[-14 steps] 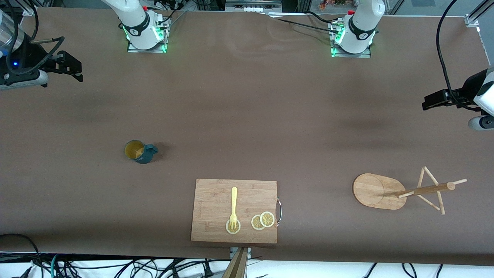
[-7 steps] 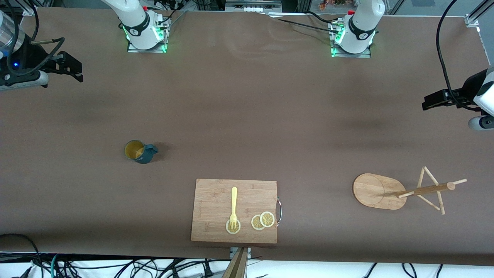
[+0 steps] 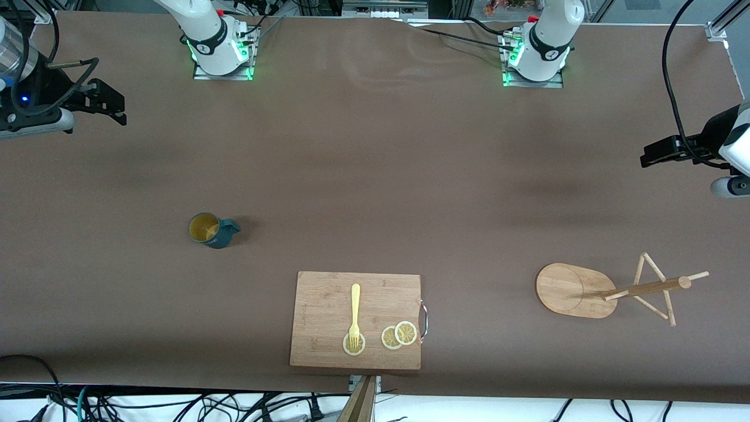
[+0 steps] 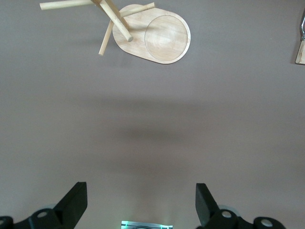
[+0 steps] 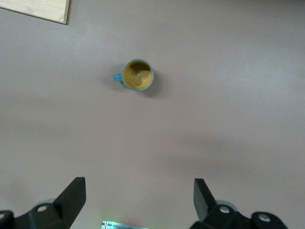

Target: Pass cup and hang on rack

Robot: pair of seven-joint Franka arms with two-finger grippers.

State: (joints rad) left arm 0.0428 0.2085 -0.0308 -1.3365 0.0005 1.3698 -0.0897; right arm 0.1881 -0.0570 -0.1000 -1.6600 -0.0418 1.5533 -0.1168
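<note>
The teal cup with a yellow inside stands upright on the brown table toward the right arm's end, its handle pointing toward the table's middle. It also shows in the right wrist view. The wooden rack stands toward the left arm's end, with its post and thin pegs; it shows in the left wrist view too. My right gripper is open and empty, high over the table's edge, well away from the cup. My left gripper is open and empty, high over the table short of the rack.
A bamboo cutting board lies near the front edge at the middle, with a yellow fork and lemon slices on it. Its corner shows in the right wrist view. Cables hang along the front edge.
</note>
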